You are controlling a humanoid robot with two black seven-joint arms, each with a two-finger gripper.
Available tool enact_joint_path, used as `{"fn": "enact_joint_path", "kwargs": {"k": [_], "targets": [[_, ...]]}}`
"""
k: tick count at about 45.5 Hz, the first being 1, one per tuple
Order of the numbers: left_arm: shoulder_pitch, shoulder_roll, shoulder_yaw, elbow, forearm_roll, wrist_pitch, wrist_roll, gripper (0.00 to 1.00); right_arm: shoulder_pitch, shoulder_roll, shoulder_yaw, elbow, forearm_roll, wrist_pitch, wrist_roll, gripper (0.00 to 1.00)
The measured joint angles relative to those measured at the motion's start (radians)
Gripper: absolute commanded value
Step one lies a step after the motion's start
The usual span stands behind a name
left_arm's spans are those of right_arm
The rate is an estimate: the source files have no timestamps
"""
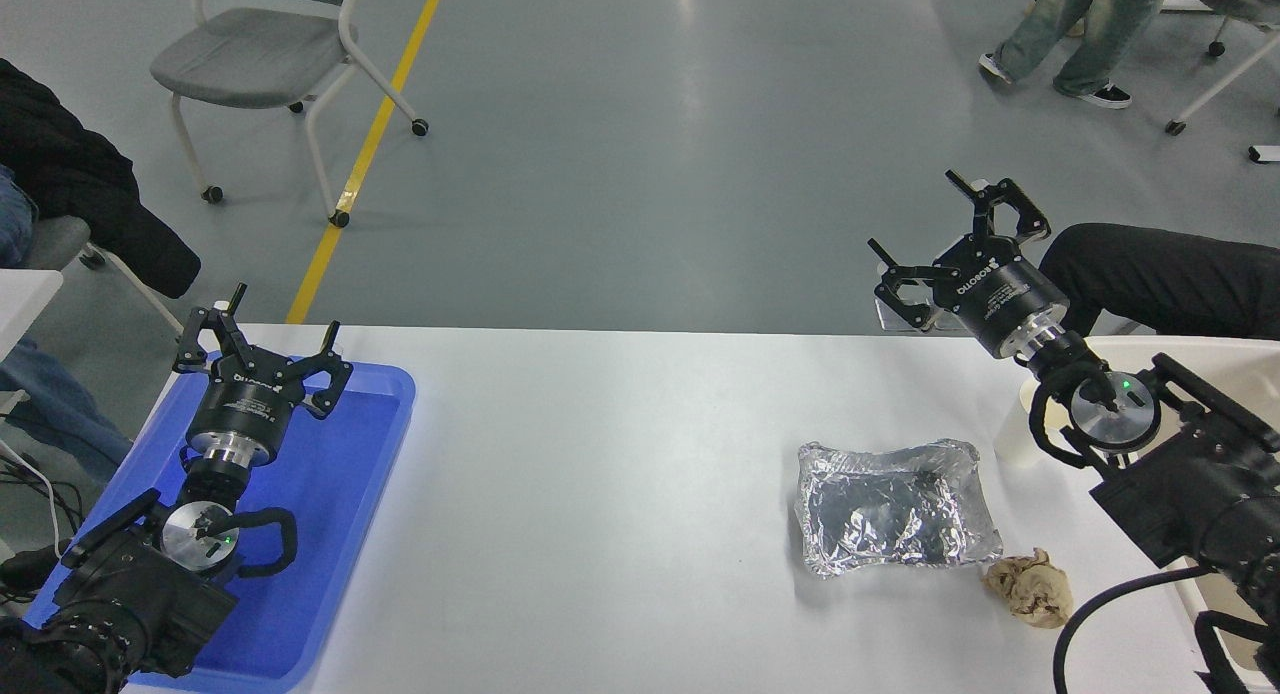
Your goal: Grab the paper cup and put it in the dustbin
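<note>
The paper cup (1018, 426) stands upright on the white table near its right end, partly hidden behind my right arm's wrist. My right gripper (940, 236) is open and empty, raised above the table's far edge, up and left of the cup. The cream dustbin (1190, 346) sits at the right edge, mostly hidden behind the right arm; only parts of its rim show. My left gripper (262, 326) is open and empty, parked over the blue tray at the lower left.
A crinkled foil tray (893, 506) lies left of the cup, with a crumpled brown paper ball (1030, 588) at its lower right. A flat blue tray (330, 534) lies at the table's left end. A person's dark leg (1160, 274) rests beyond the table's far right.
</note>
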Motion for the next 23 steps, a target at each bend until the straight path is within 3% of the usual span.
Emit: {"fn": "enact_joint_path", "kwargs": {"k": [23], "targets": [[0.000,-0.004,0.000,-0.001,0.001,0.000,0.002,1.00,0.004,0.001,-0.016,0.000,-0.010,0.000,0.000,1.00]]}}
